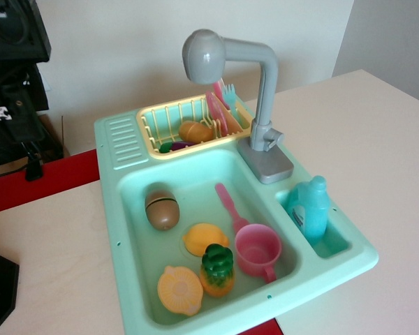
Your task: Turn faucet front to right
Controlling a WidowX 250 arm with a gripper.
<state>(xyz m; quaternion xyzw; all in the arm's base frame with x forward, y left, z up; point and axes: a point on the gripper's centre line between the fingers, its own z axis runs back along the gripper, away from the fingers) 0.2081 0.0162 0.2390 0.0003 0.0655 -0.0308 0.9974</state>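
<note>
The grey faucet (pixel 263 84) stands upright on its rectangular grey base (pixel 267 162) at the back right of the mint green toy sink (pixel 126 209). Its bent arm points left, and its round head (pixel 202 54) hangs over the yellow dish rack (pixel 157 118). My black gripper (pixel 3 118) is at the far left edge of the view, well away from the faucet and partly cut off. It blends with the dark clutter behind it, so I cannot tell how its jaws stand.
The basin holds a pink cup (pixel 258 250), a pink spoon (pixel 227 202), and toy fruit and vegetables (pixel 206 269). A blue bottle (pixel 309 208) stands in the right side compartment. The rack holds pink plates (pixel 218 112) and toy food. A wall is behind.
</note>
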